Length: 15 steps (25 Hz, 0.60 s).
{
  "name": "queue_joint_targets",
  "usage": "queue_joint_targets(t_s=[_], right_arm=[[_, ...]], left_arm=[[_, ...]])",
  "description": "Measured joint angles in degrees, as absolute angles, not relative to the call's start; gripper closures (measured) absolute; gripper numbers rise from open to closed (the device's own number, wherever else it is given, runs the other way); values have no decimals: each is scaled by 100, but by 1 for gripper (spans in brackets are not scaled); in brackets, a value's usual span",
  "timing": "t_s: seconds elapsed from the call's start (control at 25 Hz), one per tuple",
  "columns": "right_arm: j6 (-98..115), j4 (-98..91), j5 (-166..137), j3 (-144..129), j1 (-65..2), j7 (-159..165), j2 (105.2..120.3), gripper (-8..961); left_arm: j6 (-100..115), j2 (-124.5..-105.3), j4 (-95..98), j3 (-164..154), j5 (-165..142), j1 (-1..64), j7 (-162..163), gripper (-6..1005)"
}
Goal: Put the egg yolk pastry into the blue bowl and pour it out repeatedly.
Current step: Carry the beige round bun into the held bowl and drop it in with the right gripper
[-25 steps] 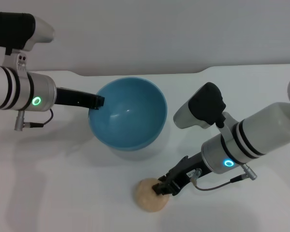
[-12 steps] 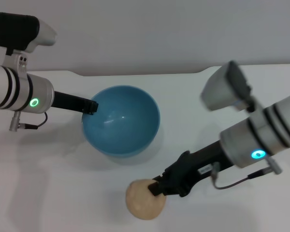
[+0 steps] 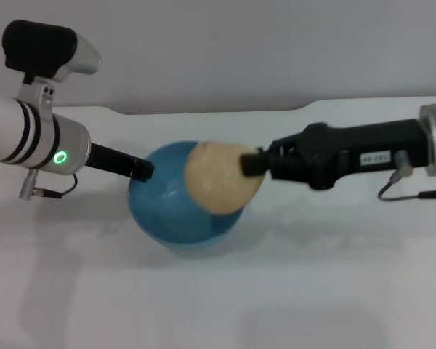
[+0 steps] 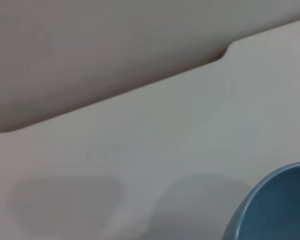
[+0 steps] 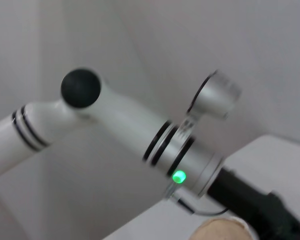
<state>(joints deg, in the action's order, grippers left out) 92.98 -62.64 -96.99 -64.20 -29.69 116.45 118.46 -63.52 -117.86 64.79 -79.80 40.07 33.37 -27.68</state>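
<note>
The right gripper point(image 3: 253, 163) is clamping the egg yolk pastry point(image 3: 219, 177) at its tips and is holding it in the air directly above the blue bowl point(image 3: 167, 211), over the bowl's right-hand half. The pastry is lying just ahead of the fingertips, along the gripper's line of reach, so release calls for opening alone. The left gripper point(image 3: 142, 169) is gripping the bowl's left rim, steadying it on the white table point(image 3: 312, 291).

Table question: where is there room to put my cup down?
The white table is bare along the near edge, below the blue bowl. The middle is crowded: the left gripper holds the bowl's rim, and the right gripper carries the egg yolk pastry above it.
</note>
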Motion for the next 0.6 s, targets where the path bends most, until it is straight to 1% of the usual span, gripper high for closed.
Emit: queue_joint_targets(t_s=[0.52,0.6], right_arm=[[8560,-5722,-10240,-6307,-3033,11603,11831,932],[8544,-5720,-10321,-6320,-3063,11592,11827,869]], left_arm=[[-6703,-11801,6848,-8456,4363,3393,-2768,983],[-6752,-11802,6937,-8473,4391,3392,-2768,983]])
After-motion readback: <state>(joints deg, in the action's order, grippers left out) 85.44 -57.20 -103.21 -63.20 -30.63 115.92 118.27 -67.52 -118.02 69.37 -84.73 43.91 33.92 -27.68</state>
